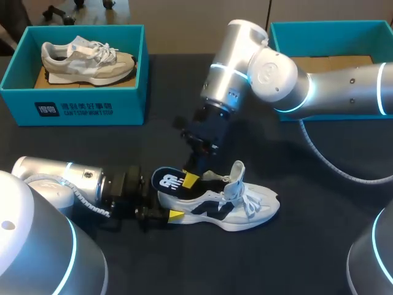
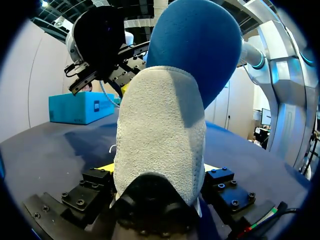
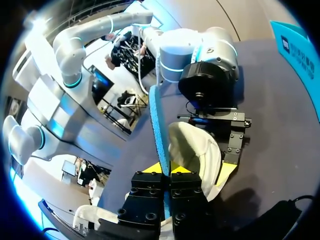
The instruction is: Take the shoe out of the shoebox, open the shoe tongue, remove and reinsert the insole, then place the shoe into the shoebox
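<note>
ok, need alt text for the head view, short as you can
On a dark table, the left gripper is shut on the heel of a white sneaker while the right gripper pinches its dark insole, lifted partly out at the heel. Behind, the left shoebox holds a beige sneaker; the right shoebox stands at the far right.

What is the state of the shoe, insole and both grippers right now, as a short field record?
shoe: upright on the table, outside the boxes
insole: blue, heel end lifted out of the shoe
left gripper: shut on the shoe's heel
right gripper: shut on the insole's edge
left shoebox: holds a second shoe
</note>
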`<act>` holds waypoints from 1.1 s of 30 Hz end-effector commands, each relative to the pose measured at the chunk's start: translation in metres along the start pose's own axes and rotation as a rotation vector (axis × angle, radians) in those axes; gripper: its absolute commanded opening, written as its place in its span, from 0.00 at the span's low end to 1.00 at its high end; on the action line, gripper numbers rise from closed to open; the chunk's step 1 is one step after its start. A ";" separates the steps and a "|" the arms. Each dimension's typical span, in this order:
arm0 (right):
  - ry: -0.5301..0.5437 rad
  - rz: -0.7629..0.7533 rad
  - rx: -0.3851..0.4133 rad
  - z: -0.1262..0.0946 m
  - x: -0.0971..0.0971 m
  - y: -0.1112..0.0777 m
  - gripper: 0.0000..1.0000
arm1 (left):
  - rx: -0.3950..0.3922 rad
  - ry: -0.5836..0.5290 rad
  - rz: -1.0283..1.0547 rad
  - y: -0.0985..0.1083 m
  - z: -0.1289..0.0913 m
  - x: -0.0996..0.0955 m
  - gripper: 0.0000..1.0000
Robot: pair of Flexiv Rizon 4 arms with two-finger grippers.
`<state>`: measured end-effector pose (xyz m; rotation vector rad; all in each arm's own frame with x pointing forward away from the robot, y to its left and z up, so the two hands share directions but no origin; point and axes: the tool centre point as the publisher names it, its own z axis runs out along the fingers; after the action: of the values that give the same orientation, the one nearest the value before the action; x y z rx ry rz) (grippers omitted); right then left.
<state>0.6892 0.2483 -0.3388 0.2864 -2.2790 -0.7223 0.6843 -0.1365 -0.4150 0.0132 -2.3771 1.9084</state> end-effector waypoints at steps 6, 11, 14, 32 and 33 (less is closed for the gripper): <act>-0.057 -0.030 0.021 -0.011 0.006 0.020 0.00 | -0.002 -0.004 0.000 0.000 0.001 0.000 0.00; -0.096 -0.085 0.015 -0.022 0.008 0.037 0.00 | -0.002 -0.004 0.000 0.000 0.001 0.000 0.00; -0.129 -0.128 0.003 -0.029 0.010 0.050 0.00 | -0.002 -0.004 0.000 0.000 0.001 0.000 0.00; -0.143 -0.144 -0.001 -0.032 0.010 0.057 0.00 | -0.002 -0.004 0.000 0.000 0.001 0.000 0.00; -0.143 -0.144 -0.001 -0.032 0.010 0.057 0.00 | -0.002 -0.004 0.000 0.000 0.001 0.000 0.00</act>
<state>0.7058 0.2772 -0.2811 0.4129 -2.4117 -0.8342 0.6844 -0.1365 -0.4150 0.0132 -2.3771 1.9084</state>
